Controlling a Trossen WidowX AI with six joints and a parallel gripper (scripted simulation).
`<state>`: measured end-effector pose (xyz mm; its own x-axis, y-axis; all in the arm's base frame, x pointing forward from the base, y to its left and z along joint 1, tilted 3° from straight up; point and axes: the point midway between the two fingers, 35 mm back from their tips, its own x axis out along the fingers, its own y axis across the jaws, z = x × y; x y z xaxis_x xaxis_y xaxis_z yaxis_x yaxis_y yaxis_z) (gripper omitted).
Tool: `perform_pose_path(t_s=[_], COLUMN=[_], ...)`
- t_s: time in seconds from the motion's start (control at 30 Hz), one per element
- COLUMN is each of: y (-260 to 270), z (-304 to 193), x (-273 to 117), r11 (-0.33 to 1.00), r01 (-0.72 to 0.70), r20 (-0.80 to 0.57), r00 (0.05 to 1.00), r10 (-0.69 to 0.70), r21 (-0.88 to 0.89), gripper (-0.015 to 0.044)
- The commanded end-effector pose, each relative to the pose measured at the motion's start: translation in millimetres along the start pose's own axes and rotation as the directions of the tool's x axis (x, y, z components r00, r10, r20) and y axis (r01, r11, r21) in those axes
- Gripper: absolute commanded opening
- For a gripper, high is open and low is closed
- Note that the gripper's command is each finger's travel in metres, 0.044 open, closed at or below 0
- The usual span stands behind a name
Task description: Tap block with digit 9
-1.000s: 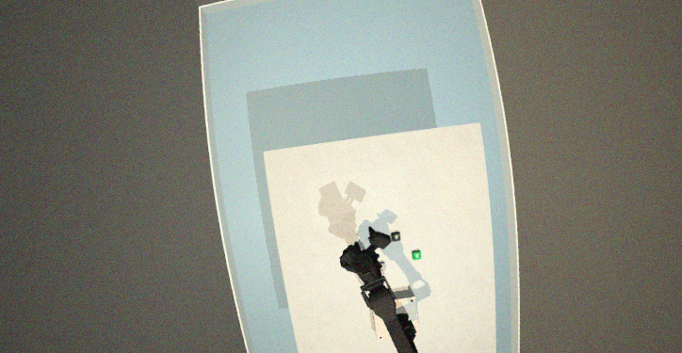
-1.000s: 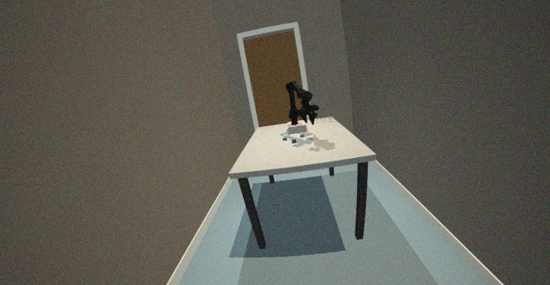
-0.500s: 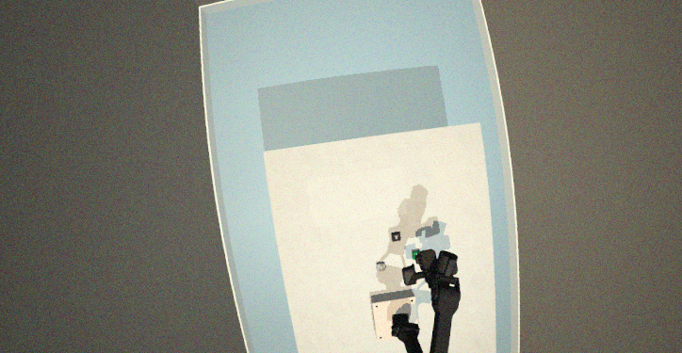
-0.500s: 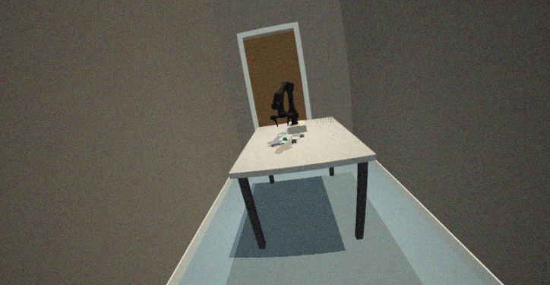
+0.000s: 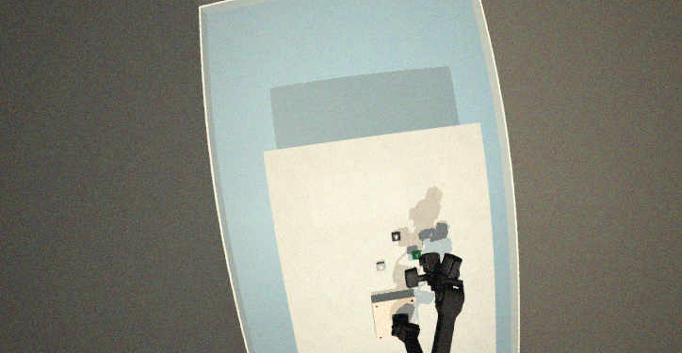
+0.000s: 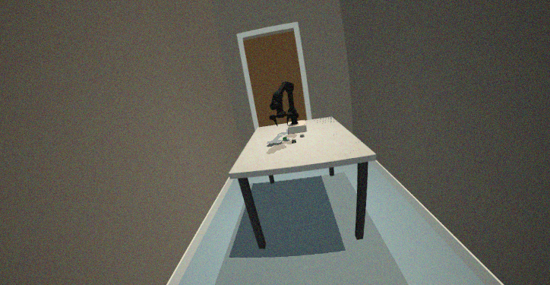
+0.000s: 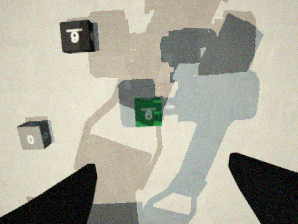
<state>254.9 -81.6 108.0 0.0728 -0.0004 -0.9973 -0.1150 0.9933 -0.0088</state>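
A green block (image 5: 416, 254) (image 6: 285, 138) (image 7: 148, 111) sits near the middle of the wrist view. Its digit looks like a 6 with a bar above it; turned so the bar is beneath, it reads 9. A black block (image 5: 396, 235) (image 6: 294, 140) (image 7: 76, 39) at upper left there looks like a 9 with a bar above; turned the same way, it reads 6. A grey block (image 5: 380, 265) (image 6: 301, 135) (image 7: 33, 137) at left shows 0. My gripper (image 6: 282, 123) (image 7: 164, 165) is open and empty, above the table. In the wrist view, the green block appears beyond and between the fingertips, not touched.
The pale table (image 5: 333, 198) (image 6: 327, 148) (image 7: 25, 80) carries the blocks. The arm's base plate (image 5: 382, 319) is near them in the top view. Shadows of the arm lie around the green block. The black block is up and left of the green one in the wrist view.
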Motion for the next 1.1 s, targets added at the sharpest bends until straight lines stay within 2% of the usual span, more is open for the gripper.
perform_pose_path(t_s=[0.0, 0.2, 0.27, 0.43, 0.67, 0.7, 1.07], y=[1, 1, 0, 1, 1, 1, 1], z=[-1, -1, 1, -1, -1, -1, -1], x=[0, 0, 11, 79, 81, 81, 85], r11=[1.000, 1.000, 1.000, 1.000, 1.000, 1.000, 1.000], r01=[-0.004, -0.004, -0.004, -0.004, -0.005, -0.005, -0.005], r20=[-0.001, -0.001, 0.000, -0.001, -0.001, -0.001, -0.001], r00=[1.000, 1.000, 1.000, 1.000, 1.000, 1.000, 1.000], r10=[0.004, 0.004, 0.004, 0.004, 0.005, 0.005, 0.005], r21=[0.006, 0.006, 0.005, 0.005, 0.006, 0.006, 0.006], gripper=[0.0400, 0.0400, 0.0348, 0.0216, 0.0032, 0.0020, 0.0020])
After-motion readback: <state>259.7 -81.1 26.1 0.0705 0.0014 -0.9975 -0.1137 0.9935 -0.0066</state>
